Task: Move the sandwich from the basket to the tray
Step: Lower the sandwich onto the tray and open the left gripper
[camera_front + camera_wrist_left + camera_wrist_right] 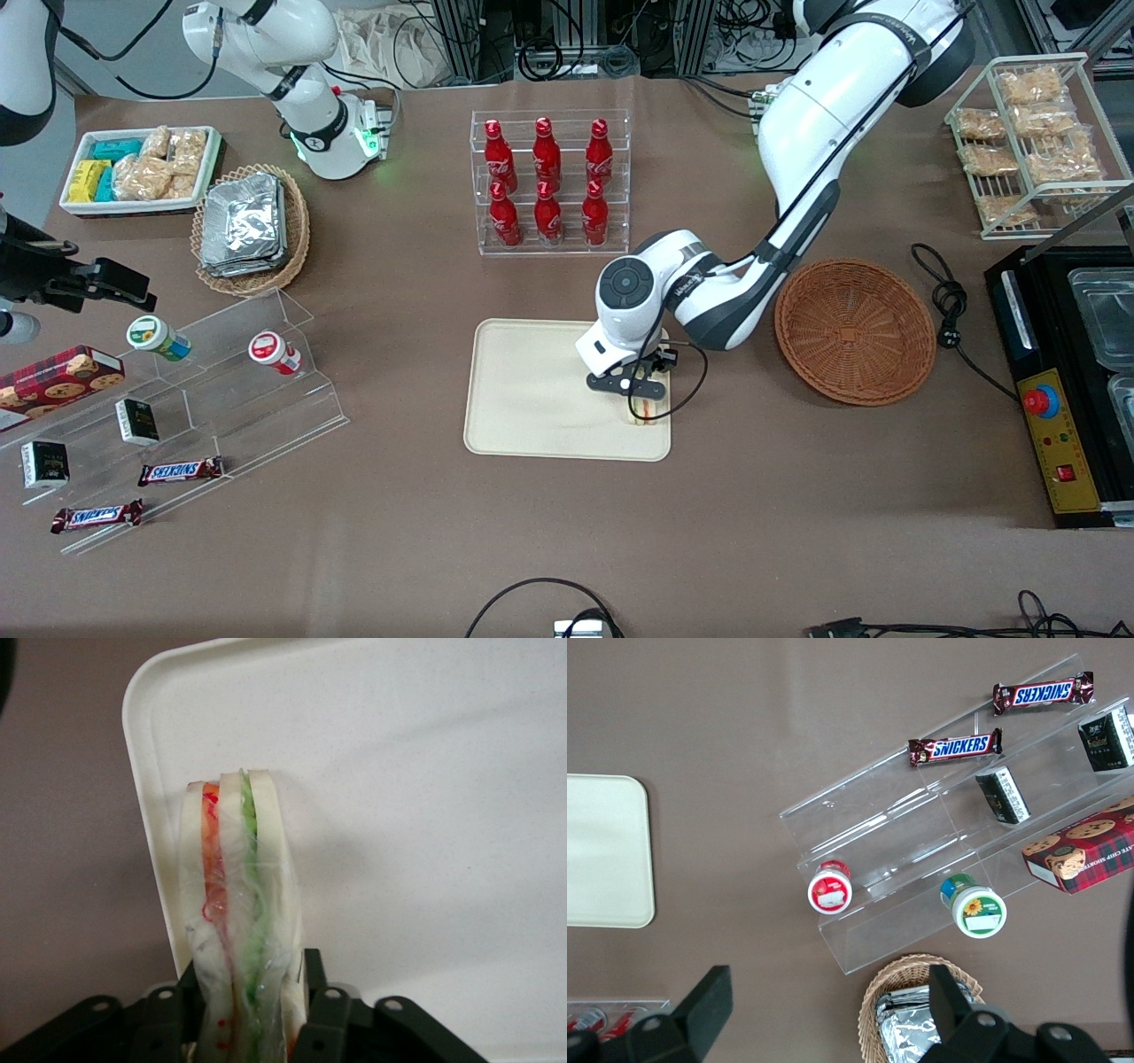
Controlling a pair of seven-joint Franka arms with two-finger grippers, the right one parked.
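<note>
One wrapped triangular sandwich (237, 921) of pale bread, we saw, stood between the left gripper's (644, 396) opening black fingers (321, 1014) on the cream-beige rectangular tray (532, 390), beside the round reddish-brown wicker basket (855, 330)

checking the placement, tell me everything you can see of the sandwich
The sandwich is a small wedge of pale bread slices with an orange-red layer and a green layer between them, sealed in crinkled clear wrap. It stands on edge, layers upright, over the cream tray near the corner closest to the empty basket. The tool is opening around it, its black fingers at both bread faces.
</note>
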